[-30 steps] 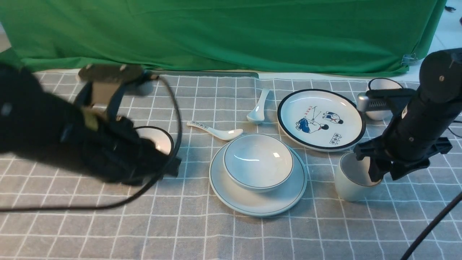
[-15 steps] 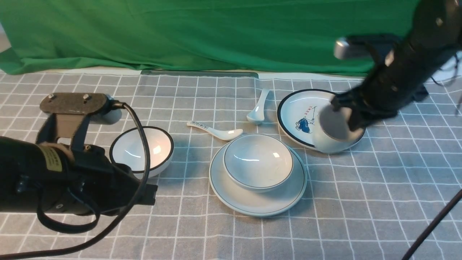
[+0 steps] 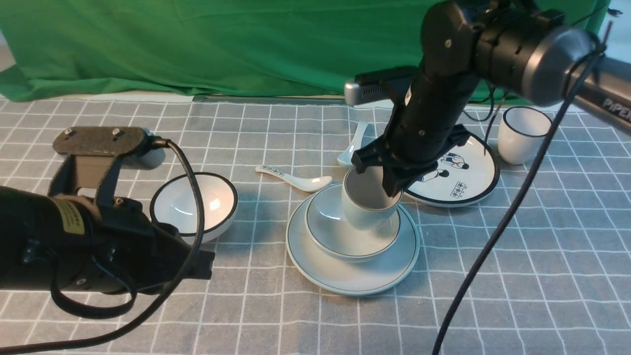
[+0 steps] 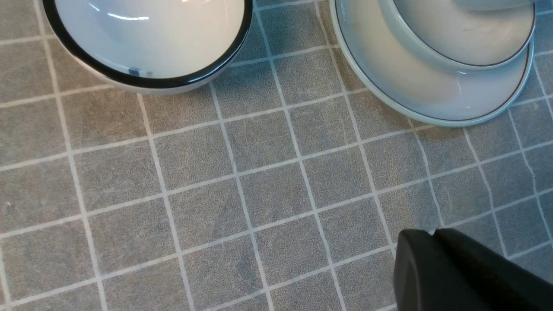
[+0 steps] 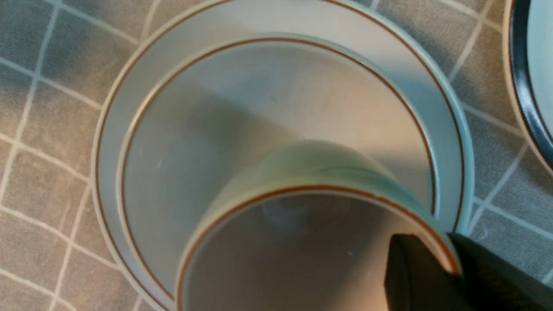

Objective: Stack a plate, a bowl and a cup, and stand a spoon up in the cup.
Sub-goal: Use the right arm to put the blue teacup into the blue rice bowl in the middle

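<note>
The right hand (image 3: 394, 185) pinches the rim of the pale grey-white cup with no handle (image 3: 367, 204). One black finger (image 5: 410, 276) is inside the cup and the other is outside, so the hand is closed on the thin wall. The cup leans to one side. Its bottom is down inside the wide, shallow, pale grey-white bowl (image 3: 340, 239). I cannot tell if it touches the bowl. The bowl sits on the plain pale grey-white round plate (image 3: 345, 276). The plate is near the middle of the counter (image 3: 493, 296), which has a grey cloth with white squares.

The left hand (image 4: 433, 235) is shut tight with nothing in it. It hangs over the cloth toward the left edge, near the small white bowl with a thick black rim (image 3: 194, 204).

The plain white china spoon (image 3: 351, 150) lies flat on the cloth, between the plate and the far edge. The right arm hides part of it. The white spoon with marks on its handle (image 3: 295, 178) lies near it, more toward the left edge. A black-rimmed plate with cartoon people (image 3: 468, 180) is just beside the plain plate, toward the right edge. A white cup with a black rim (image 3: 522, 130) stands upright near the far right corner. A green cloth (image 3: 222, 44) hangs along the far edge.
</note>
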